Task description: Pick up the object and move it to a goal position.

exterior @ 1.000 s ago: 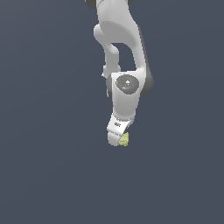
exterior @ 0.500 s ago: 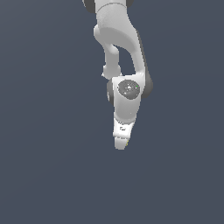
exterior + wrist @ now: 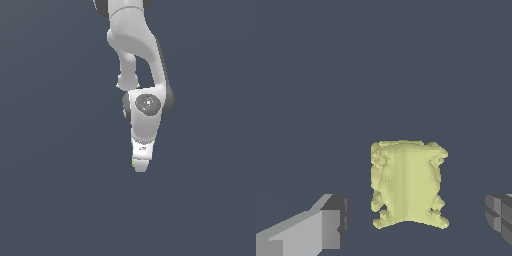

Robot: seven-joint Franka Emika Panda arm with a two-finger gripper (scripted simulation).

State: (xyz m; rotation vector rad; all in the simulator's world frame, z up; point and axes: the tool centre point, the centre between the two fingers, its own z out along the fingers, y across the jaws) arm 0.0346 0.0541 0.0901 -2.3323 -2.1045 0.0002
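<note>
Dark slate-blue ground point(image 3: 55, 200) fills the exterior view with no edge or marking to it. A white Panda arm point(image 3: 136, 45) comes down from the top of the picture, its wrist joint point(image 3: 148, 104) showing a round grey cap, and the gripper point(image 3: 140, 166) points straight down at the ground. Just a thin pale yellow sliver of the object point(image 3: 133, 162) shows at the gripper's edge on the exterior view's left; the rest is hidden behind the white hand, and the fingers cannot be told apart from this side.

On the wrist view the same flat dark surface point(image 3: 381, 65) lies beneath. The object point(image 3: 407, 184), a pale yellow lumpy block with notched, ragged edges, sits between the two fingertips. One grey finger point(image 3: 326, 225) stands off to one side of it and the other finger point(image 3: 500, 217) off to the opposite side, each with a clear gap of bare ground before the block. The jaws are spread wide, touching nothing.
</note>
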